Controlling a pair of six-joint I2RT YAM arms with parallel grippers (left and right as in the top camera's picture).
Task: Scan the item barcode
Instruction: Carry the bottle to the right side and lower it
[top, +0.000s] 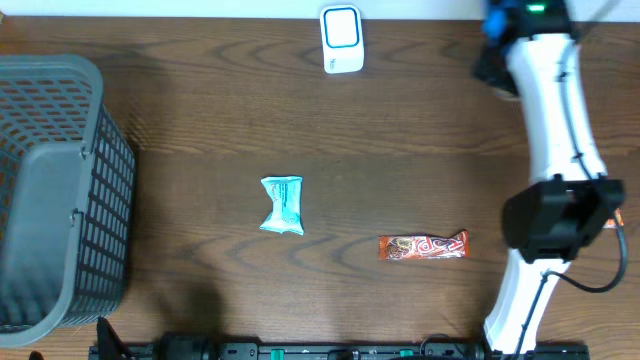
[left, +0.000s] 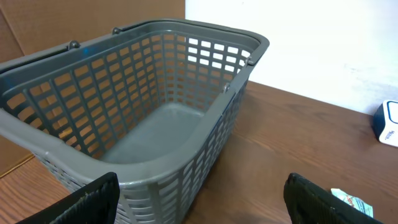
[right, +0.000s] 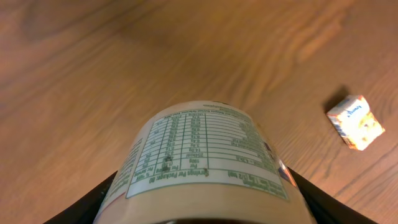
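- overhead: the white-and-blue box-shaped barcode scanner (top: 341, 40) stands at the table's far edge. the white right arm (top: 555, 120) reaches down well to the scanner's right, and its load is hidden under the black wrist. a teal crinkled foil packet (top: 282, 205) and an orange-red wrapped snack bar (top: 423, 246) lie in front of the scanner. a grey plastic lattice basket (top: 60, 190) sits far to its left.
- left wrist: the left gripper (left: 202, 208) is spread wide and grasps nothing, facing the basket.
- right wrist: the right gripper (right: 199, 208) is clamped on a cream round container with a printed nutrition table (right: 205, 155), above bare wood and well away from the scanner.
- risks: no barcode shows on the visible side, so presenting this face would likely miss the scan. the curved wall could twist or slip between two fingers during a turn.
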